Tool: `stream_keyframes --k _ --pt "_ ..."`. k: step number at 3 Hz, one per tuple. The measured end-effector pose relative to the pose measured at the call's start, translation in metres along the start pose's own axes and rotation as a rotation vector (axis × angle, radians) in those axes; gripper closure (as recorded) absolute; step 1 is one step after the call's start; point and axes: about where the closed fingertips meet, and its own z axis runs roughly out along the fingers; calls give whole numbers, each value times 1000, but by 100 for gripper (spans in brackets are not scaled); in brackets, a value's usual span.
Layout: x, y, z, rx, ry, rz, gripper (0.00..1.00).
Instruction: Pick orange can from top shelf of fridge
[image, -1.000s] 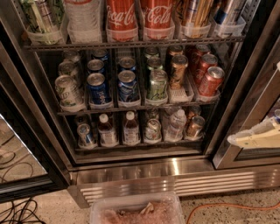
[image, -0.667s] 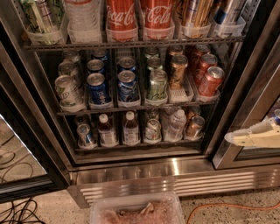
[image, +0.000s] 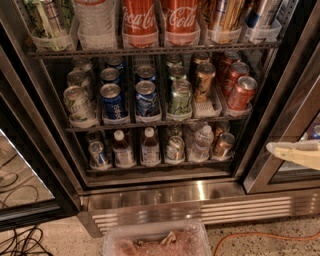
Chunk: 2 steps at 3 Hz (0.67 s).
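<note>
So the orange can (image: 223, 15) is up on the top shelf (image: 150, 51) of the fridge (image: 200, 197), just right of the two red Coca-Cola cans (image: 181, 17). It has a shiny copper-orange body with gold streaks, it stands upright in a clear plastic tray, and its lid is cut off by the top of the view. The shelf itself is dark wire with those see-through trays along the front. One rack below the Coca-Cola cans there are blue Pepsi cans (image: 114, 100), a pale green can (image: 179, 97), a darker brown-copper can (image: 205, 82) and, further right, red cans (image: 241, 92) that lean over. Another rack further down from the Coca-Cola cans are small bottles (image: 150, 147) and a few more cans. Way below the Coca-Cola cans is the brushed steel base with its slotted vents, then a speckled floor with a cloudy plastic bin (image: 155, 242) and an orange cable (image: 265, 235) to its right. The gripper (image: 295, 152) is a smooth cream-coloured shape poking in from the right edge, well below and right of the Coca-Cola cans and nowhere near the orange can, and I honestly can't tell whether it's spread or closed up. Compared with a second ago it has shifted a touch; none of the cans have budged.
</note>
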Motion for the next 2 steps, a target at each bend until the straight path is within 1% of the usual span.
stream_keyframes --k 1,2 --pt "-8 -1 -6 36 -29 12 0" --pt "-8 -1 -6 36 -29 12 0"
